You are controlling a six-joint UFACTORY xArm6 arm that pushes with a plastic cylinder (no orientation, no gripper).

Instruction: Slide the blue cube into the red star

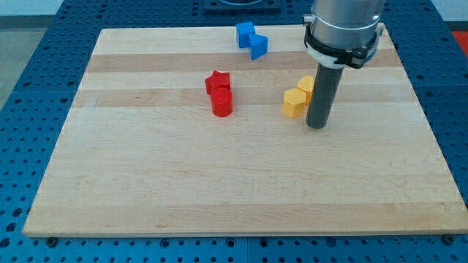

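The arm is standing over the wooden board (241,197) and its dark rod is reaching down so that my tip (316,126) is resting on the wood at the view's right. This arm is carrying no pincer at all, only the plain rod, so nothing is open, closed or gripped. Just to the view's left of my tip two yellow blocks (299,97) are sitting, very near to it, perhaps touching the rod; I cannot tell. The blue cube (245,33) is lying up and to the left of my tip, near the board's top edge, touching a second blue block (259,47). The red star (217,81) is lying left of my tip, touching a red cylinder (222,103) below it. In my judgement my tip is needing to go round above the blue cube, because the star lies below and slightly left of the cube.
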